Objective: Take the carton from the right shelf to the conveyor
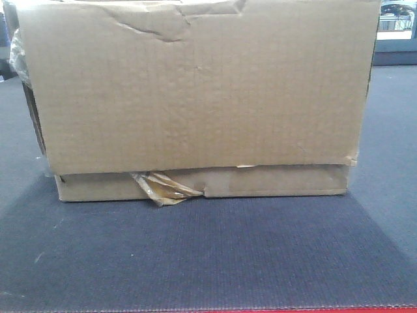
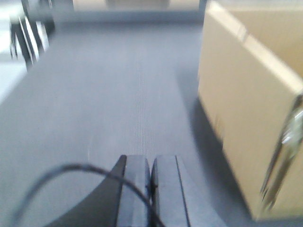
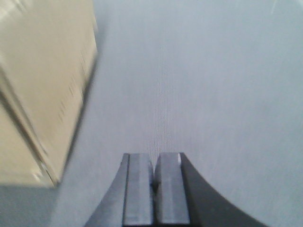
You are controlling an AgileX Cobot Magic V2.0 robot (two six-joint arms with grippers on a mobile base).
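Front-facing view was filled by the carton (image 1: 195, 98), sitting on the dark grey belt (image 1: 208, 254) with torn tape (image 1: 163, 188) at its lower edge. Left gripper (image 2: 150, 189) had jaws pressed together, carton at its 2 o'clock. Right gripper (image 3: 155, 189) likewise had jaws together, carton at 10 o'clock, apart from both.

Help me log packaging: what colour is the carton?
Plain brown cardboard carton, clearest in the front-facing view.
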